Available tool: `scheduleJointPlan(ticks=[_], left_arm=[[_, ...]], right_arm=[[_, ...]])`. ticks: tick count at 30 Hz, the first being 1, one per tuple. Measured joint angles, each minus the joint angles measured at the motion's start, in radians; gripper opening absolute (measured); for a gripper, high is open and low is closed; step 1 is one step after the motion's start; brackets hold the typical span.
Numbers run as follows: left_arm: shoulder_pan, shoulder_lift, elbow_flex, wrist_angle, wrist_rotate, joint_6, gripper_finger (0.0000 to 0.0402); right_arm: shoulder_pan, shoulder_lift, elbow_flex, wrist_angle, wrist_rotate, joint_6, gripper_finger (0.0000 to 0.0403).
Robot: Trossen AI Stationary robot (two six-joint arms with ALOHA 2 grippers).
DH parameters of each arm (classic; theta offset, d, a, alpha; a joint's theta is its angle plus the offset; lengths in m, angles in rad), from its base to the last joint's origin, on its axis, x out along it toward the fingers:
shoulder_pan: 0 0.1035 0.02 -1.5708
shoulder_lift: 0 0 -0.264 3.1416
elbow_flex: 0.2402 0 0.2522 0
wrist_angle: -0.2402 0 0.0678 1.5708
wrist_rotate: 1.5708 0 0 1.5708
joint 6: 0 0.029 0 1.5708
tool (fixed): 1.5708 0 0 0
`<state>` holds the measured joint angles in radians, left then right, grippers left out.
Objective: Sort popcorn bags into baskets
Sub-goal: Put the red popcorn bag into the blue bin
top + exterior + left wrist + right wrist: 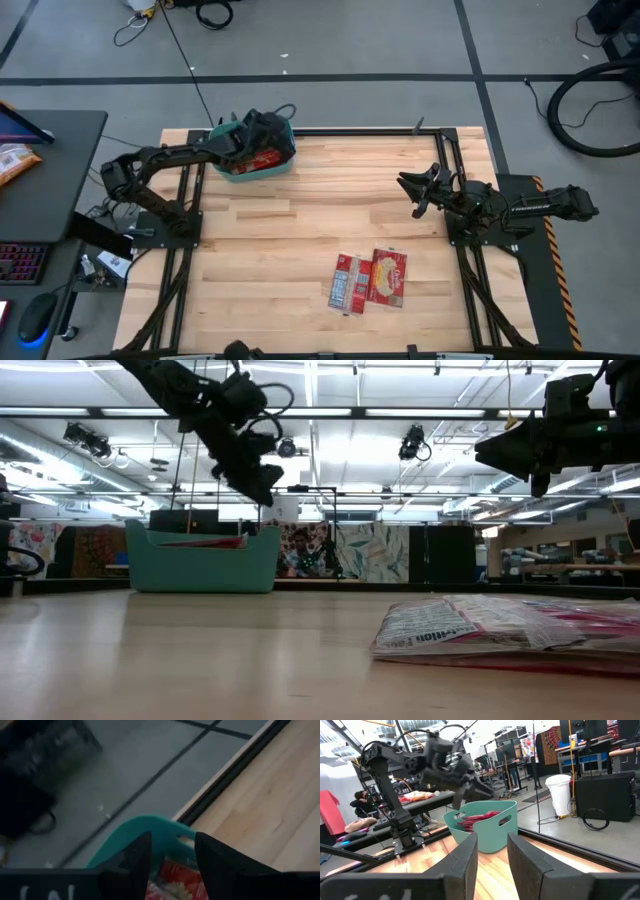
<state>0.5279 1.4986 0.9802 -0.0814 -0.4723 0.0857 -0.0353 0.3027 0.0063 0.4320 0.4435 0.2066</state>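
The teal basket (254, 171) stands near the table's far-left corner, with red popcorn bags (263, 157) lying inside it. My left gripper (268, 133) hangs open just above the basket, holding nothing. In the left wrist view its fingers frame the basket's rim (155, 825) and the bags (172, 873) below. Two more popcorn bags (370, 279) lie flat, side by side, near the table's near-right part. My right gripper (409, 192) hovers open and empty over the table's right side, pointing at the basket (486, 829).
Bare wood lies between the basket and the two loose bags (500, 626). Black frame rails (446, 160) run along the table's edges. A dark desk (60, 150) with an orange packet (14, 162) stands beyond the left edge.
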Motion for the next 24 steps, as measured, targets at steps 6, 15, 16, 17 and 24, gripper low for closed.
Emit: scheduleJointPlan(ticks=[6, 15, 16, 17, 24], left_arm=[[-0.122, -0.001, 0.0, 0.015, 0.243, 0.085, 0.0152], [-0.453, 0.037, 0.001, 0.022, 0.333, 0.049, 0.0151], [-0.492, 0.054, 0.001, 0.027, 0.322, 0.035, 0.0151], [-0.526, 0.074, 0.005, 0.025, 0.312, 0.022, 0.0151], [-0.678, 0.25, 0.099, 0.023, 0.285, -0.08, 0.015]], right_arm=[[0.0, 0.0, 0.0, 0.0, 0.0, 0.0, 0.011], [0.0, 0.0, 0.0, 0.0, 0.0, 0.0, 0.011], [0.0, 0.0, 0.0, 0.0, 0.0, 0.0, 0.011], [0.0, 0.0, 0.0, 0.0, 0.0, 0.0, 0.011], [0.0, 0.0, 0.0, 0.0, 0.0, 0.0, 0.011]])
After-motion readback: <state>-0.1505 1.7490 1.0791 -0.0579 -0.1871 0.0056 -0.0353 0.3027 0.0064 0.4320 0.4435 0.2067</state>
